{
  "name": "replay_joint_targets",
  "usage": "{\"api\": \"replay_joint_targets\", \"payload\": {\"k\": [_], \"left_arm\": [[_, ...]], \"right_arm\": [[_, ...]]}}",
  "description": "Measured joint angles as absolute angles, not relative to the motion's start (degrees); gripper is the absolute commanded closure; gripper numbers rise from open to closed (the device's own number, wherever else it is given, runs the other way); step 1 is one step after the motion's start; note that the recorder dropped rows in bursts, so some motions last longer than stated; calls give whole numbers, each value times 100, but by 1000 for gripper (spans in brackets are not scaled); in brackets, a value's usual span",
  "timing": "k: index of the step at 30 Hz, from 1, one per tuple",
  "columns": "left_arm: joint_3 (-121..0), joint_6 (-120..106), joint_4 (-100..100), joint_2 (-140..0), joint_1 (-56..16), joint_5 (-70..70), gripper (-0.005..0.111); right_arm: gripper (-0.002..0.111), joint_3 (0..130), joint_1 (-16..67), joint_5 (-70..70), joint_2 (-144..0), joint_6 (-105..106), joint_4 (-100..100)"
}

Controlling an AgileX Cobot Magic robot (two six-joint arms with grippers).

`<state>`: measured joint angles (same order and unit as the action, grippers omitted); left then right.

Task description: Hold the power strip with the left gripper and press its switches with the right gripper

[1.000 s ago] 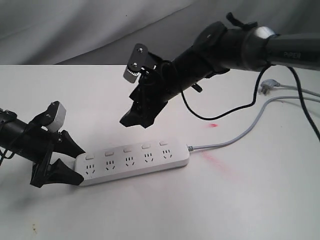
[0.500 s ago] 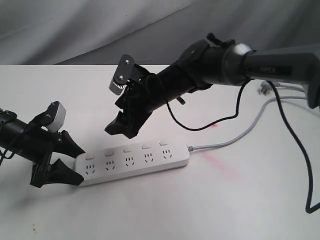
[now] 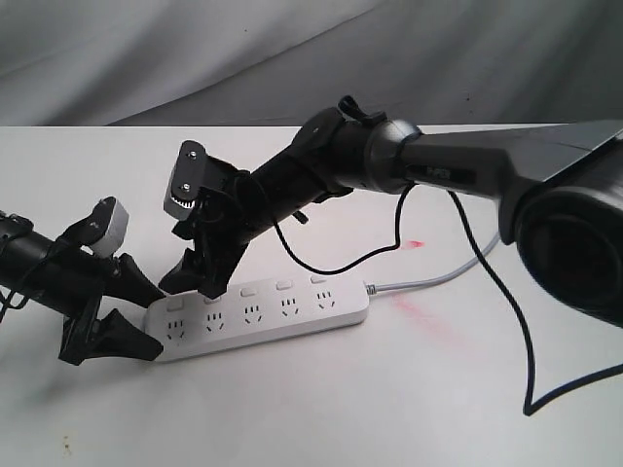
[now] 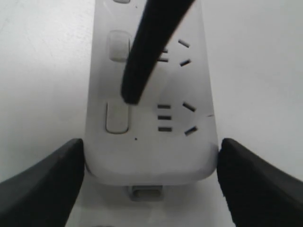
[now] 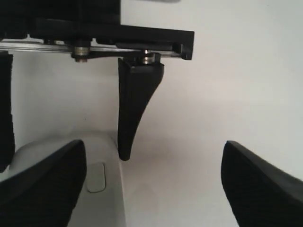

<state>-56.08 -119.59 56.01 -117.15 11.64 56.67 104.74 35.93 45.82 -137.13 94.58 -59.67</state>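
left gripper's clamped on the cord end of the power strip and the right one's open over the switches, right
No: the exterior view shows the left gripper clamping the power strip at the end opposite the cord. The right gripper is open over the switches, as you said.

The exterior camera looked obliquely down from well off. Each wrist camera peered closely past its own fingers [image 4: 42,184]; all three shared the clamped end of the power strip [image 3: 263,316].

A white table [image 3: 321,409] is filling the scene, a creased grey cloth [image 3: 175,58] hanging behind its far edge. A small red spot [image 3: 417,243] is showing right of the middle, a faint pink smear [image 3: 428,323] lying nearer. Dark specks [image 3: 66,448] are sitting near left
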Motion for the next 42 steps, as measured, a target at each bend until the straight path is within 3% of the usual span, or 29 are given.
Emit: {"api": "replay_joint_targets", "payload": {"k": [42], "left_arm": [[-5608, -11959, 5601, -11715, 1164, 5667, 50]], "right_arm": [[36, 10832, 3726, 4392, -14116, 8804, -5240]]}}
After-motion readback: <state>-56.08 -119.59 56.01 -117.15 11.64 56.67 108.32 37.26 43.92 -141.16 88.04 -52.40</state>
